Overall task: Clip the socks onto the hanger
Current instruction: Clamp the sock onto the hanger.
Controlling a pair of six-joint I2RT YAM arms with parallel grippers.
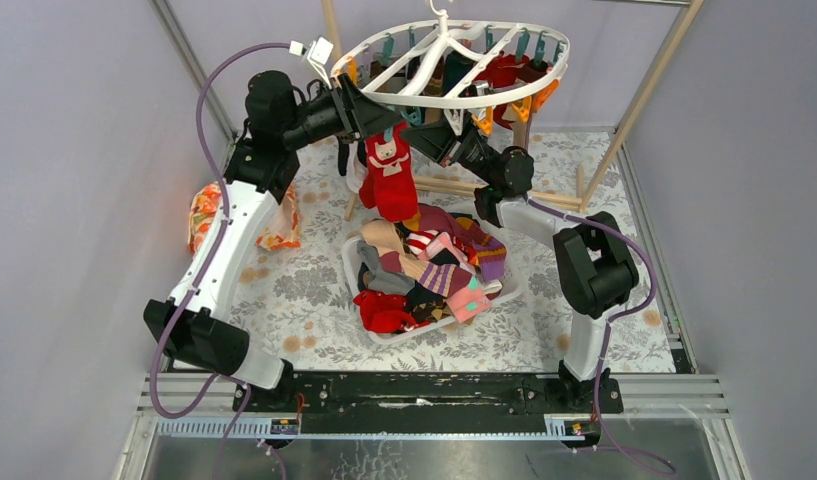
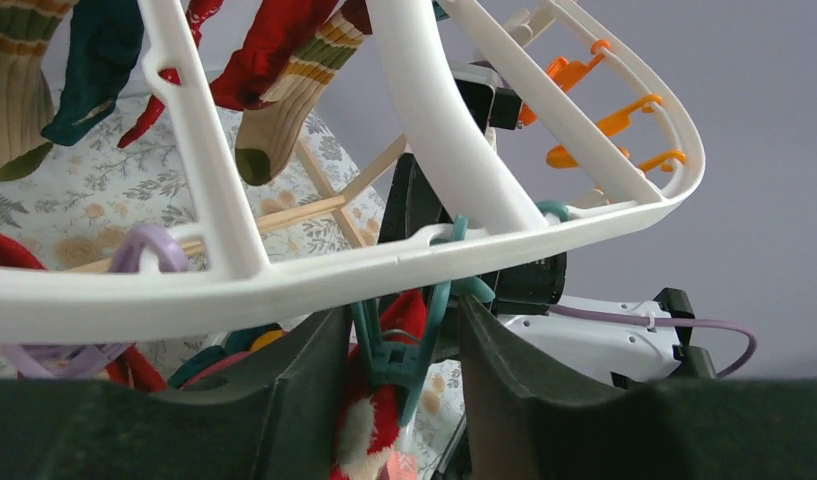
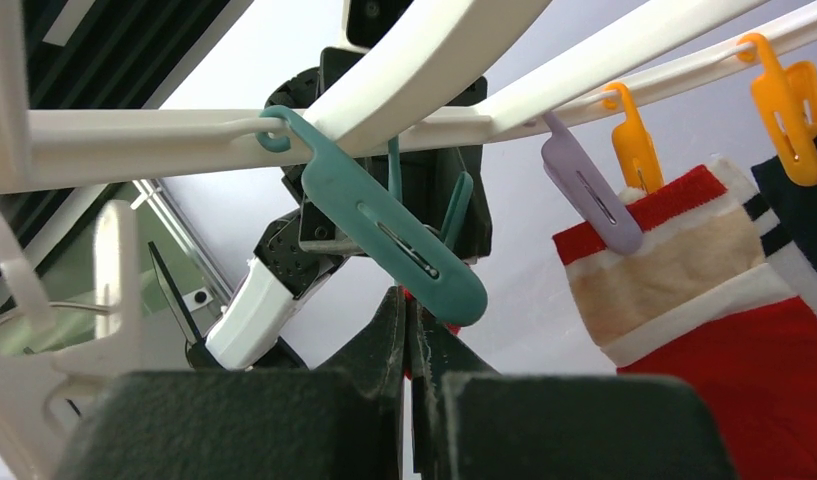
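The white oval hanger hangs over the table with several socks clipped to it. At its front rim, a teal clip pinches the top of a red sock with white trim. My left gripper stands open around that clip, one finger on each side of its handles. From the right and below, my right gripper is shut on the red sock, of which only a sliver shows between its tips. The two grippers meet under the rim.
A white basket heaped with mixed socks sits mid-table below the hanger. An orange floral cloth lies at the left. Wooden poles frame the back. Spare teal, lilac and orange clips hang nearby.
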